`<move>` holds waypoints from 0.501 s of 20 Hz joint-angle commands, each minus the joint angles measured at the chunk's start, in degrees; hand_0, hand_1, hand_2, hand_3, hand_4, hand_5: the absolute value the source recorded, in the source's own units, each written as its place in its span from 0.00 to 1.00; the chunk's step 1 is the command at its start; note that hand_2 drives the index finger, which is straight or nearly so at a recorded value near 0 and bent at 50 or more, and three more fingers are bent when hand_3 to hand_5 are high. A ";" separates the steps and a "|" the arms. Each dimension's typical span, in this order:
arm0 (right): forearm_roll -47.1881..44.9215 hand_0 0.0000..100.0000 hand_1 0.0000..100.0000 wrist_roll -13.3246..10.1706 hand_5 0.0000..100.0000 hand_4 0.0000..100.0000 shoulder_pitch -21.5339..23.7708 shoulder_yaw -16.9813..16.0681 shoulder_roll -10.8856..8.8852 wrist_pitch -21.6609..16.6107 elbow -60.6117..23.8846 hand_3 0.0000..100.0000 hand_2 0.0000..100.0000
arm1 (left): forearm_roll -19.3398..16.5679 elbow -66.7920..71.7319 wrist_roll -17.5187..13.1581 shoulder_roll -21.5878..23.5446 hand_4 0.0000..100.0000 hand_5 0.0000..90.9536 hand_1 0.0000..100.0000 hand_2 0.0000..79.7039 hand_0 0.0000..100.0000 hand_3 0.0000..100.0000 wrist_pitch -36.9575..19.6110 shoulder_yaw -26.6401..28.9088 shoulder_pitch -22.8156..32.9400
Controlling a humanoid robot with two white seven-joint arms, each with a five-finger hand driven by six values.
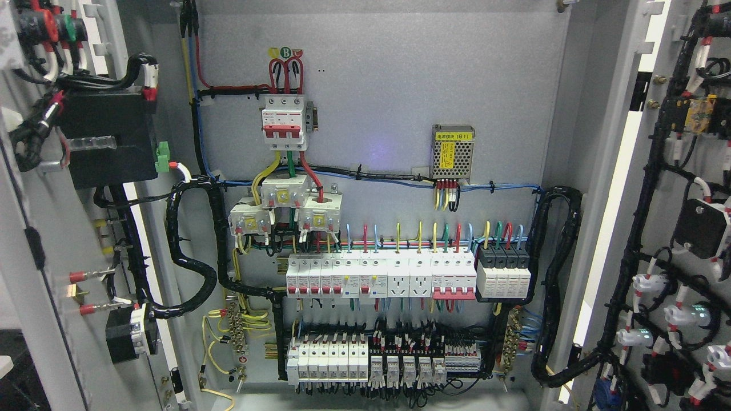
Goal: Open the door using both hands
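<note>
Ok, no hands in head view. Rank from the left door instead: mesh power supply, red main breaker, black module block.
1. red main breaker, upper left of the panel, closest to the left door.
2. mesh power supply, upper right of centre.
3. black module block, lower right, farthest.

Robot's body wholly out of the head view, nothing of it to tell (colours, cables, markings unseen)

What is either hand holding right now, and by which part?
Nothing that can be seen: neither hand is in view. Both cabinet doors, left door and right door, stand open.
</note>
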 commanded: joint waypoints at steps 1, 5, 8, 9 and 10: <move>-0.04 0.12 0.39 0.07 0.00 0.00 -0.97 1.19 1.40 0.03 0.02 0.00 0.00 | 0.01 -0.27 -0.01 0.00 0.00 0.00 0.39 0.00 0.12 0.00 0.01 -0.13 1.49; -0.04 0.12 0.39 0.07 0.00 0.00 -1.32 1.36 1.40 1.62 0.02 0.00 0.00 | 0.01 -0.28 -0.01 0.00 0.00 0.00 0.39 0.00 0.12 0.00 0.01 0.04 1.49; -0.13 0.12 0.39 0.16 0.00 0.00 -1.58 1.98 1.40 1.62 0.11 0.00 0.00 | 0.01 -0.27 -0.01 0.00 0.00 0.00 0.39 0.00 0.12 0.00 -0.08 0.04 1.49; -0.13 0.12 0.39 0.16 0.00 0.00 -1.67 2.07 1.40 1.62 0.11 0.00 0.00 | -0.08 -0.27 -0.01 0.00 0.00 0.00 0.39 0.00 0.12 0.00 -0.08 -0.05 1.49; -0.04 0.12 0.39 0.16 0.00 0.00 -1.67 2.07 1.49 1.62 0.02 0.00 0.00 | 0.01 -0.36 -0.01 0.00 0.00 0.00 0.39 0.00 0.12 0.00 -0.08 0.04 1.49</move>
